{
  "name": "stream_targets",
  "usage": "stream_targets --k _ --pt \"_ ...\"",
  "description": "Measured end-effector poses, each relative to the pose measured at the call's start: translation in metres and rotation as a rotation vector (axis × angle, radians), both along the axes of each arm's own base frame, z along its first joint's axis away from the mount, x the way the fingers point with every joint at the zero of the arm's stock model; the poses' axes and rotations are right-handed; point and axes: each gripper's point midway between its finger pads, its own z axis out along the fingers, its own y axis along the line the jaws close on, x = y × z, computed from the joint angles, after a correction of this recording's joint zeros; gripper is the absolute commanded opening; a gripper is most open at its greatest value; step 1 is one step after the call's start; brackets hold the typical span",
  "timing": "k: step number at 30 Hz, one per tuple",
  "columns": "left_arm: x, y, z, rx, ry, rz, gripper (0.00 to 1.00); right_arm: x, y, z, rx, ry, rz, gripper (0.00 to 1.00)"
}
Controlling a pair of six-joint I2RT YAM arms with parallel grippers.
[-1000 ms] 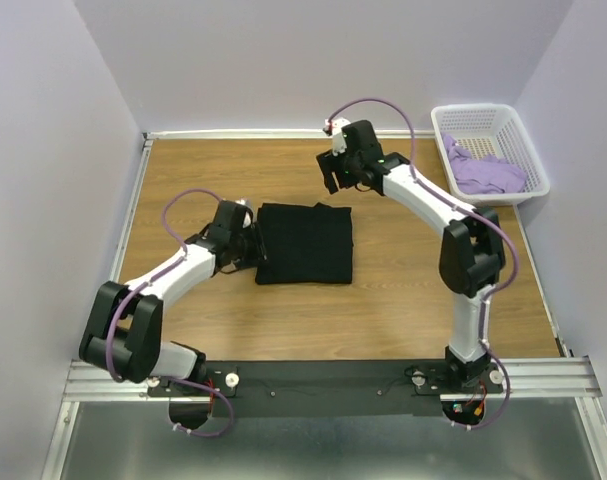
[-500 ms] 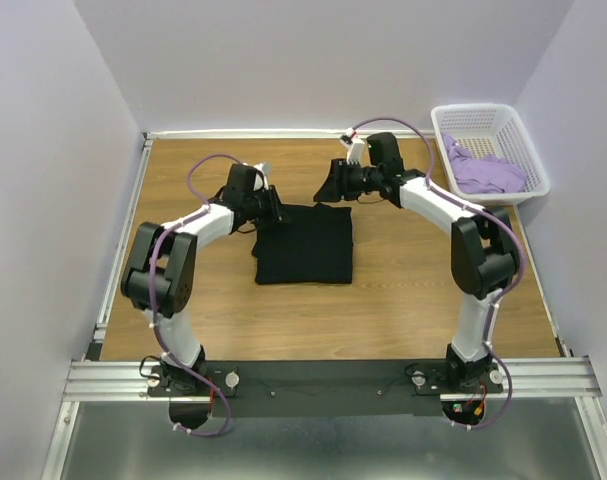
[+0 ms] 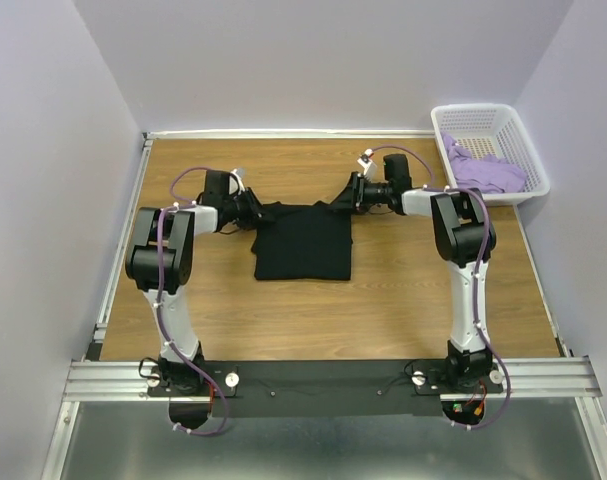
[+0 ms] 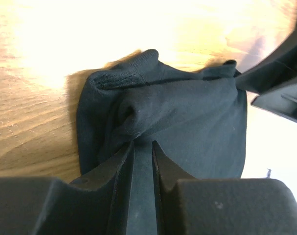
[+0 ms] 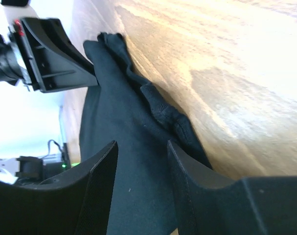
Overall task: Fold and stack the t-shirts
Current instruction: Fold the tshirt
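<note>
Left claw [image 3: 255,210] lies low over the wooden table [image 3: 283,310] at the far left corner of the black t-shirt [image 3: 305,245], reaching in from the left side. From its own wrist view the two fingers [image 4: 123,169] stand almost together, with only a thin strip of black cloth between them, and the fabric puckers up into a ridge that runs straight to the fingertips, so this claw looks pinched shut on the corner of the shirt. Across from it, the right claw [image 3: 338,199] comes in from the right side to the far right corner of the same shirt, its tips pointing towards the other claw. Its fingers [image 5: 102,186] stand partly apart, one on each side of the cloth near the rumpled edge; black fabric lies between them, but nothing shows it squeezed. The shirt itself lies folded into a neat, roughly square block in the middle of the table, its far edge stretched between the two claws. Well apart, in the far right corner, the lavender t-shirt [image 3: 486,173] sits crumpled inside a white lattice basket [image 3: 473,109].
</note>
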Motion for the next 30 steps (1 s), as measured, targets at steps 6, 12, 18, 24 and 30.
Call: stream_targets --k 6,12,18,24,30 --pt "-0.008 0.004 0.001 -0.032 -0.001 0.005 0.31 0.004 -0.009 0.001 0.038 0.009 -0.023 0.52" --pt "-0.023 0.005 0.019 -0.042 -0.018 -0.003 0.36 -0.003 -0.013 0.031 0.052 -0.018 -0.033 0.52" --pt "-0.032 0.005 0.076 -0.053 -0.149 -0.003 0.36 -0.031 -0.009 0.087 0.109 -0.101 -0.024 0.51" --pt "-0.049 0.007 0.059 -0.059 -0.127 0.007 0.33 -0.065 0.000 0.055 0.109 -0.015 0.010 0.48" --pt "-0.075 0.008 -0.005 -0.074 0.065 0.027 0.31 -0.083 -0.009 -0.007 0.078 0.134 0.011 0.45"
